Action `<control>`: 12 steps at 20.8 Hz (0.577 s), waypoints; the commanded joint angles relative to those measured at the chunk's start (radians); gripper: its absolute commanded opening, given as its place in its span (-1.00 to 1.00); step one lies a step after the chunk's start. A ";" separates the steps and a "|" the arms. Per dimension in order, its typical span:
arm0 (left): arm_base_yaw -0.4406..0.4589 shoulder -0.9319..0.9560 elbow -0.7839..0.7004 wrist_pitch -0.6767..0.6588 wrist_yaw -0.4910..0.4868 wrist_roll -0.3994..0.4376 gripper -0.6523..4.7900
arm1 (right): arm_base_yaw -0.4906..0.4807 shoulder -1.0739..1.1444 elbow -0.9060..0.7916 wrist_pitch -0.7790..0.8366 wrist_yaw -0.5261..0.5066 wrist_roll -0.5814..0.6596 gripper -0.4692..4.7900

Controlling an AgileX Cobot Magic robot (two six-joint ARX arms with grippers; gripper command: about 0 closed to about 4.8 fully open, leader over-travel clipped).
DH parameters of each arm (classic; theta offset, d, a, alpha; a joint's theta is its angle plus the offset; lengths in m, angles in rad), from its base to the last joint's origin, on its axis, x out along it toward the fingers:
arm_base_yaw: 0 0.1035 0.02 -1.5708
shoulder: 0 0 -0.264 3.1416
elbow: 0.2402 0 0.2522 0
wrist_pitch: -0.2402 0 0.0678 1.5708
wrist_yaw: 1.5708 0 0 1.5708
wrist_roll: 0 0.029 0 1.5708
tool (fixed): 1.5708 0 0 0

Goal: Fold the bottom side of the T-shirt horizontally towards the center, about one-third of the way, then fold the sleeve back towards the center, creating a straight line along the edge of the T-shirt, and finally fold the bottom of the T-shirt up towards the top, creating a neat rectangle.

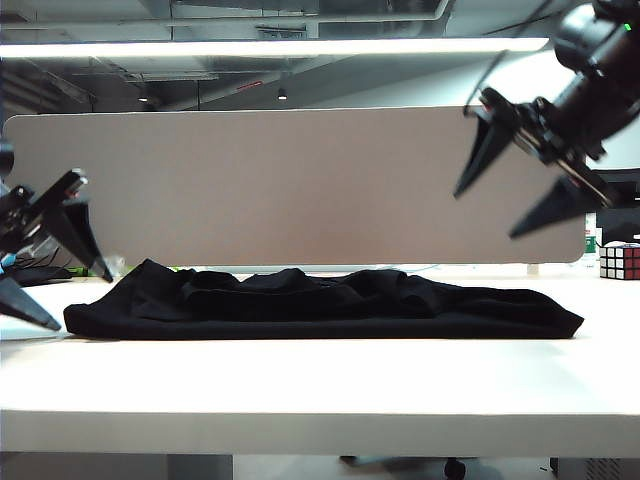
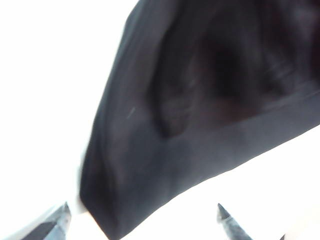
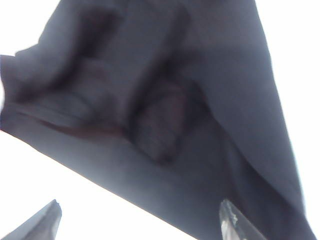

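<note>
Setting: white worktop [image 1: 320,390] backed by a long grey partition panel [image 1: 290,185]; ceiling beams and a strip light are seen above it.
T-shirt: the black T-shirt [image 1: 320,300] is laid across the middle of the worktop as a low, folded, rumpled bundle stretching from near the left side to near the right side in the exterior view. Its front edge runs fairly straight along the worktop; creases and raised folds are seen along its top. No collar or chest mark can be made out.
T-shirt in wrist views: dark cloth [image 2: 200,100] fills most of the left wrist view, with a corner lying on white surface; the picture is blurred. Dark cloth [image 3: 165,100] also fills most of the right wrist view, with folds and one edge against the white surface.
Left claw: the left claw [image 1: 58,275] is seen at the left edge of the exterior view, just beside the shirt's left end and low over the worktop. Its jaws are spread wide and nothing is gripped; the tips [image 2: 59,216] are apart from the cloth.
Right claw: the right claw [image 1: 490,213] is raised well above the shirt's right end, in front of the panel. Its jaws are spread wide and empty.
Other object: a colour puzzle cube [image 1: 620,260] stands at the far right of the worktop, apart from the shirt.
</note>
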 commanded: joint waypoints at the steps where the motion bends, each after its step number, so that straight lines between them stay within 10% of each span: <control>1: 0.000 -0.007 -0.045 0.087 -0.047 0.003 0.46 | -0.039 -0.003 -0.120 0.058 0.063 0.008 0.70; 12: -0.033 -0.006 -0.049 0.198 -0.061 -0.029 0.46 | -0.105 0.006 -0.348 0.304 0.016 0.090 0.53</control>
